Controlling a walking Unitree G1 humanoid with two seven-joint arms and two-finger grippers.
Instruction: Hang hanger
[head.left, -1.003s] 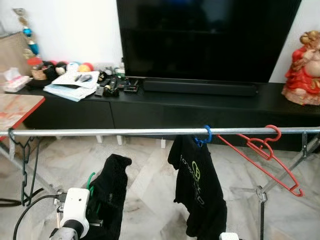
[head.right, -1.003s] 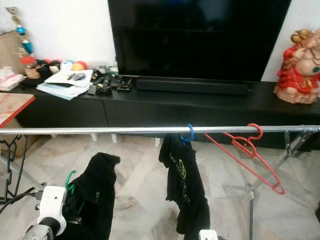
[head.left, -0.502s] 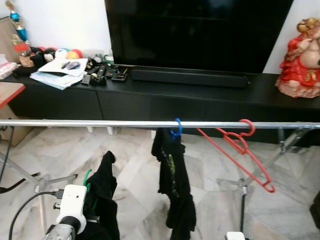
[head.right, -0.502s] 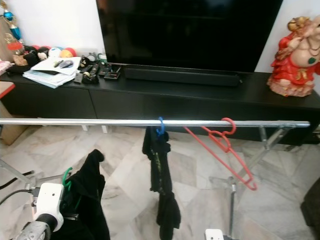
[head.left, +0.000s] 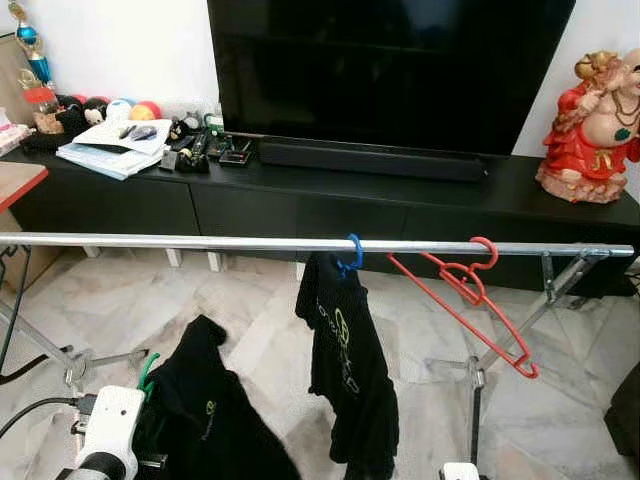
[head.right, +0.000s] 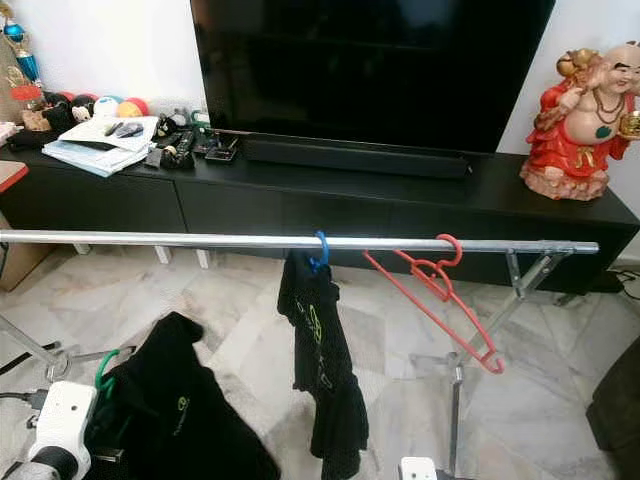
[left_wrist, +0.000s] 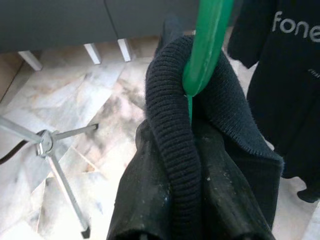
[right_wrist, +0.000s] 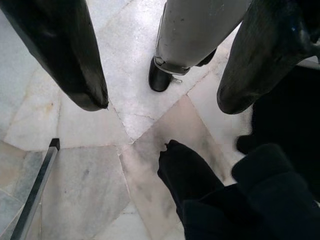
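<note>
Green hanger with a black garment sits low at near left, carried by the left gripper, under the rail.

Its hook points up and away toward the bare left stretch of rail, left of the blue hanger and red hanger; the garment hangs straight down. The left gripper's fingers are closed on the green hanger. The right gripper hangs idle, fingers wide apart.

A black shirt and a red hanger hang on the rail; another black shirt sits low left.
</note>
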